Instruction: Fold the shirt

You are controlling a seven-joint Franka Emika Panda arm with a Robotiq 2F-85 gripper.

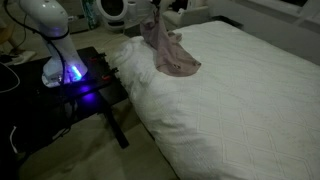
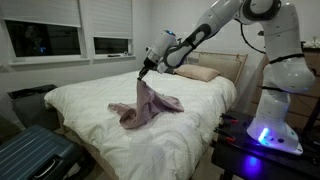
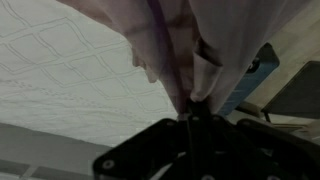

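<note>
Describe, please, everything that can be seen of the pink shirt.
The shirt is a small dusty pink garment of soft, thin-looking fabric. The shut gripper pinches one part and holds it up, so the cloth hangs in folds. Its lower part lies crumpled and spread on the white quilted bed cover. Nothing else touches it.

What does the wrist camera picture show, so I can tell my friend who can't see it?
Seen close up, the robot's gripper is shut on a bunch of the pink shirt, whose folds fill the top of the picture. Behind it lies the white quilted bed cover.
</note>
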